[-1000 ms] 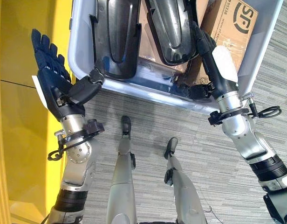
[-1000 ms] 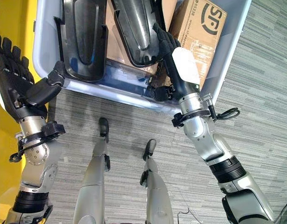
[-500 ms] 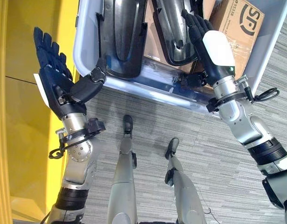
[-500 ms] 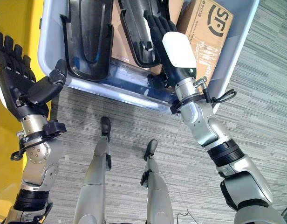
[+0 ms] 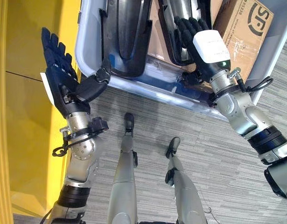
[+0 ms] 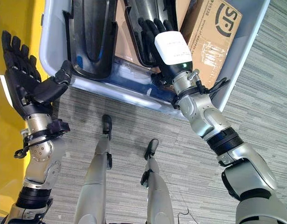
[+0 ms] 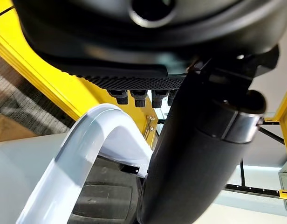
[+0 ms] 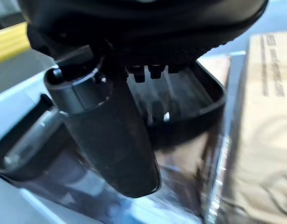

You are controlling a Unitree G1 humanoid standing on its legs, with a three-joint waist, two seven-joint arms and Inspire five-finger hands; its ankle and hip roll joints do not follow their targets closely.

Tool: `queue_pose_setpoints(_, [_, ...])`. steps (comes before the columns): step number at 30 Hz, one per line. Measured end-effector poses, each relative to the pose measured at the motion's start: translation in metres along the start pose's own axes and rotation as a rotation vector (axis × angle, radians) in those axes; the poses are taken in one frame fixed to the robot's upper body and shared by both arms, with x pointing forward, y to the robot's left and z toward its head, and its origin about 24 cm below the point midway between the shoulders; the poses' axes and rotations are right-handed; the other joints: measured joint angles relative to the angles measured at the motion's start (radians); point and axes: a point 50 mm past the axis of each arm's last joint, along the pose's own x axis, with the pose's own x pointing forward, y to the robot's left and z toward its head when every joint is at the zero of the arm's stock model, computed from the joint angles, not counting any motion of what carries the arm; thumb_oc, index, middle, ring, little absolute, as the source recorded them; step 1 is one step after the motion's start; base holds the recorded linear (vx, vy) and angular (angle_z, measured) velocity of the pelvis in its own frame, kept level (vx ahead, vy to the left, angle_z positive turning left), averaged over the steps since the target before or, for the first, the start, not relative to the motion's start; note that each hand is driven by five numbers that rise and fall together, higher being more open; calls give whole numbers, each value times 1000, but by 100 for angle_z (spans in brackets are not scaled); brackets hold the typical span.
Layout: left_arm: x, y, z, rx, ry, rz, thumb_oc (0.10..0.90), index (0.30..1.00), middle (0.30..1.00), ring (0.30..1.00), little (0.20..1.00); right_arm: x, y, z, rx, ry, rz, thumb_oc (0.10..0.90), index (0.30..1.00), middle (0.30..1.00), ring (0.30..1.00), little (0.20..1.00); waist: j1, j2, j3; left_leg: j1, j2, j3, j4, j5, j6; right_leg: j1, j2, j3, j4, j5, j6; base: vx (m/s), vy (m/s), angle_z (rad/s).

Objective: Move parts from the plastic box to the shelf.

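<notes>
A translucent pale plastic box [image 5: 134,87] holds two black curved parts side by side, the left part [image 5: 127,37] and the right part [image 6: 134,18]. My right hand [image 5: 206,44] reaches into the box, open, its straight fingers spread over the near end of the right part [image 8: 190,102], its thumb [image 8: 115,135] down by the near wall. My left hand [image 5: 59,79] stands open outside the box's left corner, fingers straight, with its thumb [image 7: 194,154] touching the box's rim [image 7: 87,140].
A brown cardboard carton [image 5: 243,28] lies in the right side of the box beside the right part. A yellow structure [image 5: 22,93] runs along the left, close behind my left hand. Grey striped carpet [image 5: 204,154] spreads below the box.
My right hand has lowered and moved inward over the right black part, its white back turning toward me. The left hand has barely moved.
</notes>
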Motion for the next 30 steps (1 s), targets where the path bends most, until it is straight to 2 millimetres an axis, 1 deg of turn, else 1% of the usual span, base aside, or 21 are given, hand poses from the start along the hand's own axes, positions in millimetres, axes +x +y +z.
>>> queue_pose_setpoints(6, [-1, 0, -1, 2, 5, -14, 900, 1000, 1000, 1000, 1000, -1, 7, -16, -23, 70, 35, 900, 1000, 1000, 1000, 1000, 10, 0, 0, -2, 0, 0, 0, 0, 0, 0, 1, -1, -4, 0, 0, 0, 0, 0])
queue_pose_setpoints(12, [-2, 1, -3, 4, 12, -29, 900, 1000, 1000, 1000, 1000, 6, 6, -26, -64, 106, 36, 900, 1000, 1000, 1000, 1000, 11, 0, 0, -4, 0, -1, 0, 0, 0, 0, 1, -2, -6, 0, 0, 0, 0, 0])
queue_pose_setpoints(18, [-5, 3, -4, -7, 21, -24, 900, 1000, 1000, 1000, 1000, 13, 2, -30, -105, 118, 19, 900, 1000, 1000, 1000, 1000, 12, 1, 0, -15, -1, -2, 0, 0, 0, -10, 1, -2, -6, 2, -1, 0, 0, 0])
queue_pose_setpoints(28, [-11, 5, -8, -5, 42, -60, 900, 1000, 1000, 1000, 1000, 20, 8, -38, -135, 156, 30, 900, 1000, 1000, 1000, 1000, 16, 5, -2, -18, -2, -3, 0, 0, -1, -16, -1, -3, -1, 5, 1, 0, 0, 0])
queue_pose_setpoints(29, [-12, 5, -9, -12, 50, -61, 900, 1000, 1000, 1000, 1000, 20, 10, -38, -132, 163, 27, 539, 495, 495, 495, 495, 16, 6, -2, -18, -3, -3, 0, 0, -1, -17, -2, -3, 1, 4, 1, 0, 0, 0])
queue_pose_setpoints(30, [-13, 5, -10, -17, 56, -62, 900, 1000, 1000, 1000, 1000, 20, 11, -39, -133, 165, 27, 410, 314, 314, 314, 314, 17, 6, -2, -18, -4, -3, 0, 0, -1, -17, -3, -3, 1, 4, 1, 0, 0, 0])
